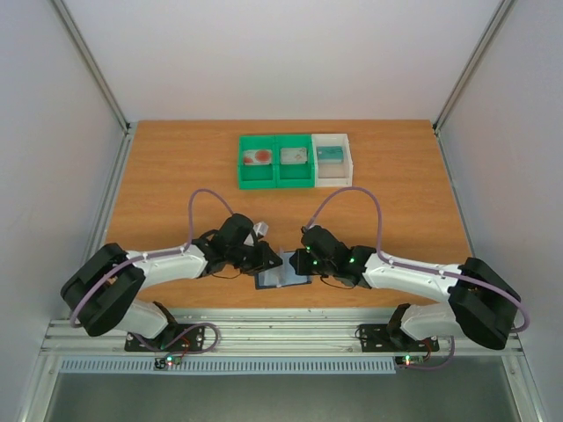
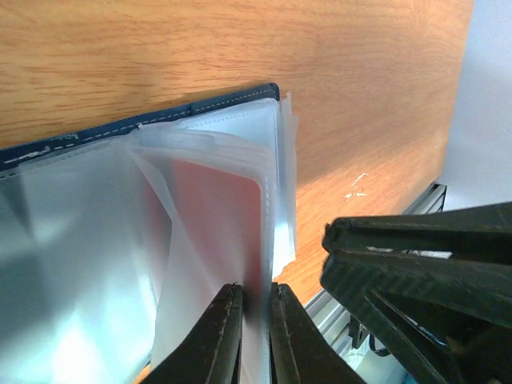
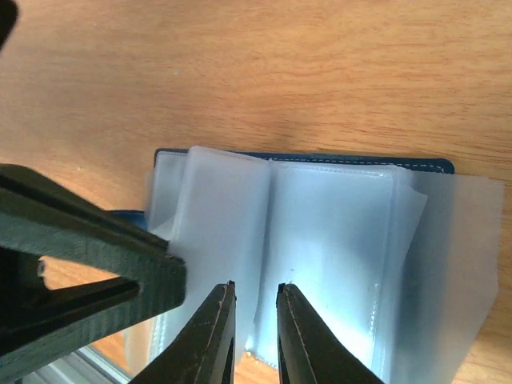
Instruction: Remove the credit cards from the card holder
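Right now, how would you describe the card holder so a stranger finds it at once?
On the wooden table, near the front edge, the left gripper and right gripper almost meet. The card holder lies there, dark blue with clear sleeves, unlike the green bins and white bin behind.

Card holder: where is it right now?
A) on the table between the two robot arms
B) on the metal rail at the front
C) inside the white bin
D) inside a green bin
A: the top view shows the card holder lying on the wooden table between the left arm and the right arm, far from the green bins and the white bin.
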Motion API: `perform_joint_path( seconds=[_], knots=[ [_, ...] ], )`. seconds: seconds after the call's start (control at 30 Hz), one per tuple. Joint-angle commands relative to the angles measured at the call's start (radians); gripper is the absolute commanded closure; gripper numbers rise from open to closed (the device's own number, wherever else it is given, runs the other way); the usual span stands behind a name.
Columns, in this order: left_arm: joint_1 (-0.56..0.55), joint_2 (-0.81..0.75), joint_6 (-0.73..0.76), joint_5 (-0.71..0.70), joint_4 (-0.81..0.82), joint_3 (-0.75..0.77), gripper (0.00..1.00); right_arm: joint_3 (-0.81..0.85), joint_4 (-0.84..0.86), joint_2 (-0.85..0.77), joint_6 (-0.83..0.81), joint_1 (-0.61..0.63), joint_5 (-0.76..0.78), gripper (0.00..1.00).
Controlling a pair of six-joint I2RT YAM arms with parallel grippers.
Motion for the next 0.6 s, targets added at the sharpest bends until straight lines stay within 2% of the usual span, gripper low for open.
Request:
perform_joint_path(
  seconds=[0.0, 0.13, 0.23, 0.37, 0.47, 0.57],
  knots=[
    [-0.010, 0.041, 0.005, 0.010, 0.048, 0.030, 0.89, -0.010, -0.056, -0.059, -0.022, 0.002, 0.002, 0.83],
    [-0.014, 0.043, -0.003, 0.014, 0.063, 0.032, 0.88, -0.008, -0.076, -0.068, -0.022, 0.002, -0.018, 0.81],
    [-0.014, 0.044, 0.001, 0.007, 0.050, 0.033, 0.80, -0.007, -0.078, -0.072, -0.022, 0.002, -0.039, 0.79],
    [-0.015, 0.041, 0.003, 0.006, 0.040, 0.038, 0.73, -0.008, -0.059, -0.068, -0.029, 0.003, -0.118, 0.73],
    [-0.015, 0.043, 0.008, 0.009, 0.034, 0.049, 0.73, -0.026, -0.045, -0.083, -0.020, 0.003, -0.150, 0.70],
    [-0.015, 0.047, 0.004, 0.014, 0.037, 0.063, 0.79, -0.031, -0.076, -0.108, -0.016, 0.003, -0.143, 0.70]
  ],
)
